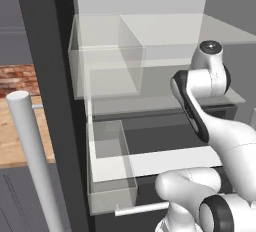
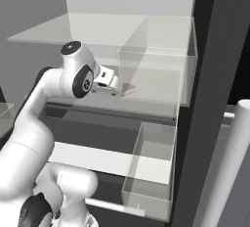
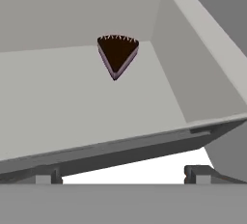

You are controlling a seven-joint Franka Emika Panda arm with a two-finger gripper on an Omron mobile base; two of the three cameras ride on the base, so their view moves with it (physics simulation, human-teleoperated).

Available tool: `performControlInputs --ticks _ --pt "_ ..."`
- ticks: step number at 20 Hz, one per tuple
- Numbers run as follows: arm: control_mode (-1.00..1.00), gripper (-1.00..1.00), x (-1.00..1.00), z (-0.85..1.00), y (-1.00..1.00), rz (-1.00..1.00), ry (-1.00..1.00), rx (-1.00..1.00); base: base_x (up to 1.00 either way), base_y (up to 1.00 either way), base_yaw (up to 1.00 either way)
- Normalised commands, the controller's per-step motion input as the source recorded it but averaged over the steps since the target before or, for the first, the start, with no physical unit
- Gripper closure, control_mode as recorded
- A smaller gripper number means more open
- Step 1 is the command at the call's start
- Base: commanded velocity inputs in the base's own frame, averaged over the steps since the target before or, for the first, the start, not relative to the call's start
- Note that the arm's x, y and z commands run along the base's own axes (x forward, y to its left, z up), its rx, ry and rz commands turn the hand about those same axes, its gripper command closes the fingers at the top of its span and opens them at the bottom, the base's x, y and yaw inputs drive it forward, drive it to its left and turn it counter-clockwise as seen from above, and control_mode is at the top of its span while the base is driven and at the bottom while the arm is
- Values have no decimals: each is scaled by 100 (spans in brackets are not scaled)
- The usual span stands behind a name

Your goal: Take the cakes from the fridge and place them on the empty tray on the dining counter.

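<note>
Right now I have the white arm reaching into the open tall dark grey fridge (image 1: 50,76), whose white interior holds clear shelves and see-through bins. From the left base camera, the arm's wrist sits in front of the middle shelf, with a clear plastic bin (image 1: 107,61) up and to its left and a smaller clear door bin (image 1: 111,176) lower down. A long white bar handle (image 1: 32,161) stands in the near left foreground of that view.

From the right base camera, I see the two-finger gripper (image 2: 114,85) pointing in toward the shelf, just beside the left wall of the clear plastic bin there. Its fingers are spread wide and hold nothing. In the hand camera the two small dark finger tips (image 3: 197,174) stand far apart along the bottom edge, which fits that.

Through the hand camera I can see the dark chocolate-brown cake wedge (image 3: 117,54) lying on the pale grey floor of a white shelf compartment (image 3: 58,97), near its back wall and toward the back right corner. The wedge's point faces toward the camera and its broad edge, trimmed with tiny light dots, faces the back wall. It sits well apart from the finger tips, with the compartment's front lip between them. The wedge touches nothing but the floor under it.
</note>
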Motion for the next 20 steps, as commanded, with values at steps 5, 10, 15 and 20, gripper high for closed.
performControlInputs --ticks 5,10,15,20 --pt "-100 -100 48 -32 -7 0 -6 0 0 0 0" --pt "-100 -100 52 -26 -4 0 -5 0 0 0 0" --pt "-100 -100 55 -19 -14 0 -1 0 0 0 0" --pt "-100 -100 54 -17 -14 0 0 0 0 0 0"
